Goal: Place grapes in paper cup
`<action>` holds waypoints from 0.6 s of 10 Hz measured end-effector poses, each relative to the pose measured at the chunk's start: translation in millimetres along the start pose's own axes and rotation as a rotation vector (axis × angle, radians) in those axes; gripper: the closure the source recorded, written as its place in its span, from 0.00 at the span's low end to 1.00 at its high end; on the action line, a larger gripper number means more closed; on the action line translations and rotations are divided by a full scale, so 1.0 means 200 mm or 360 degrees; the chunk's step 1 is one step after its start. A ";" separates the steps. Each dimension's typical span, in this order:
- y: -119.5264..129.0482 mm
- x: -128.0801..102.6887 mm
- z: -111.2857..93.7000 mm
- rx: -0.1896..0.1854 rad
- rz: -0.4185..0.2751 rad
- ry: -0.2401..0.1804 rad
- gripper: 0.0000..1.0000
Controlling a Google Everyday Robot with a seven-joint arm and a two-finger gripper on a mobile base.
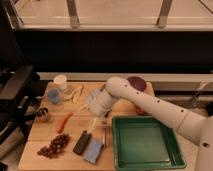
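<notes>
The grapes (54,145), a small dark red-purple bunch, lie at the front left corner of the wooden table (40,157). The white paper cup (60,81) stands upright at the back left. My gripper (93,111) hangs over the middle of the table, pointing down and left. It is to the right of the orange carrot (65,121) and well above and right of the grapes. It is apart from both the grapes and the cup. I see nothing in it.
A blue cup (54,96) stands in front of the paper cup and a small dark jar (42,114) at the left edge. A black bar (81,142), a blue sponge (93,150), a green tray (116,147) and a dark red bowl (136,82) are nearby.
</notes>
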 end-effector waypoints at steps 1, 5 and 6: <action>0.00 -0.04 0.04 -0.0026 -0.0041 -0.0026 0.28; 0.01 -0.04 0.03 -0.0023 -0.0035 -0.0029 0.28; 0.00 -0.04 0.06 -0.0034 -0.0034 -0.0036 0.28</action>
